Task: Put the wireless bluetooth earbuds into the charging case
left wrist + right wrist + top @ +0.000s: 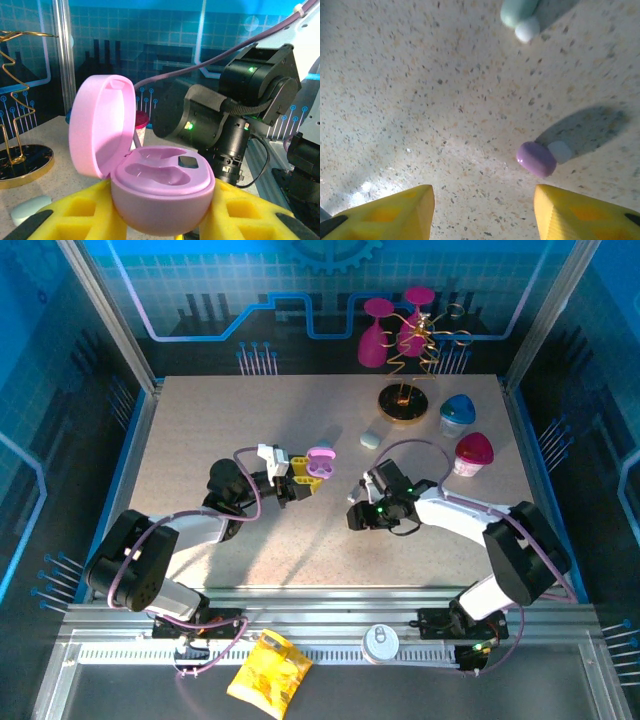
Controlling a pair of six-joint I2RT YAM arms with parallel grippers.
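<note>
front rail: a yellow packet and a round can lay at the bottom edge of the top view, between the two arm bases.
left gripper: its yellow fingers pressed against both sides of the charging case. Their tips were cut off by the lower edge of the left wrist view.
charging case: pink-purple, low in the centre of the left wrist view, held above the table. Its lid stood open at the left. A small dark square sat to the right of the wells, and what it was could not be told.
right gripper: part open with nothing between the fingers. Only the two yellow tips showed, in the lower corners of the right wrist view.
purple earbud: lay on the table right of centre, near the right-hand tip, with a whitish end at its upper right. Its stem could not be made out.
pale green earbud: lay at the top edge of the right wrist view, partly cut off, with a white end below it. It was well apart from the purple one.
right arm: black, with green lights, it hid what lay behind the case.
far table: a pale pebble case, a gold wire stand, a blue pot, a red-pink pot and pink goblets stood at the upper right.
</note>
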